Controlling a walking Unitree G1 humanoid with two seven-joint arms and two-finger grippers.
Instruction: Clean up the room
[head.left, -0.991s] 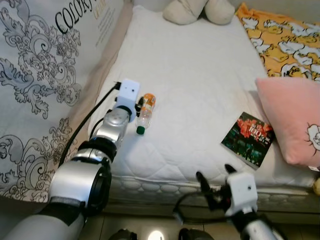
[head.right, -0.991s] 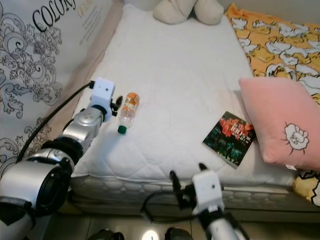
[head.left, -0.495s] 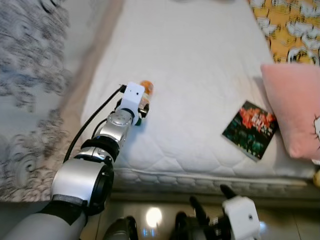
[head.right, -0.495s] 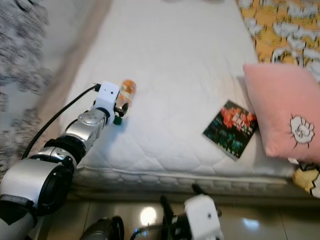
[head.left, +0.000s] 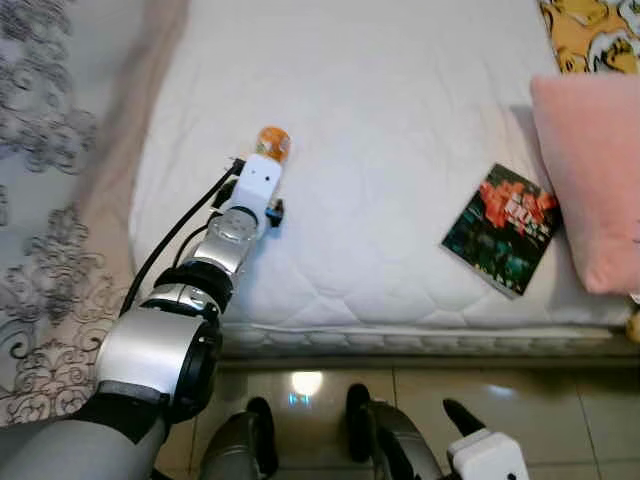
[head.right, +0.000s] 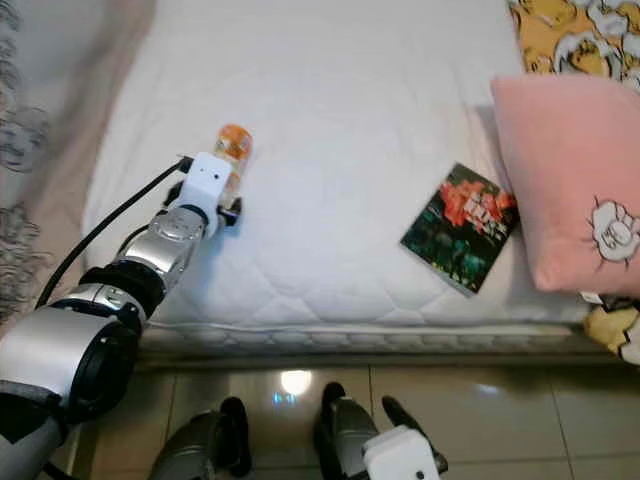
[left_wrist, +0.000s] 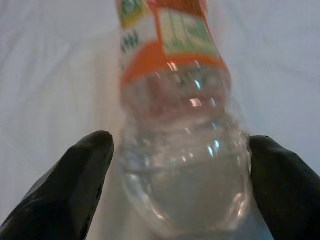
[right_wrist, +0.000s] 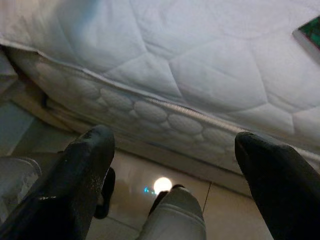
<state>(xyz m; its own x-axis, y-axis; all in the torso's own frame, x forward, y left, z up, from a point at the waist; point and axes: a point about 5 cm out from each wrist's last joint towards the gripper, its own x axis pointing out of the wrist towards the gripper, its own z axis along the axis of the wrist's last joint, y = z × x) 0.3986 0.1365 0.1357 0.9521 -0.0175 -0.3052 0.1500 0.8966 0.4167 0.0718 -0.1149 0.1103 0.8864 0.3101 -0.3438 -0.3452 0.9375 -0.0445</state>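
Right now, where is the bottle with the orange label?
The bottle lies on the white mattress, on the robot's left side, between the left gripper's open fingers, well left of the book.

bottle (head.left: 272, 143) on mattress (head.left: 380, 120) L, book (head.left: 500, 230) R

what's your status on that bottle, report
Left gripper at the bottle on the mattress, fingers either side, not clamped. Right gripper open, low by the bed edge. Nothing in the way.
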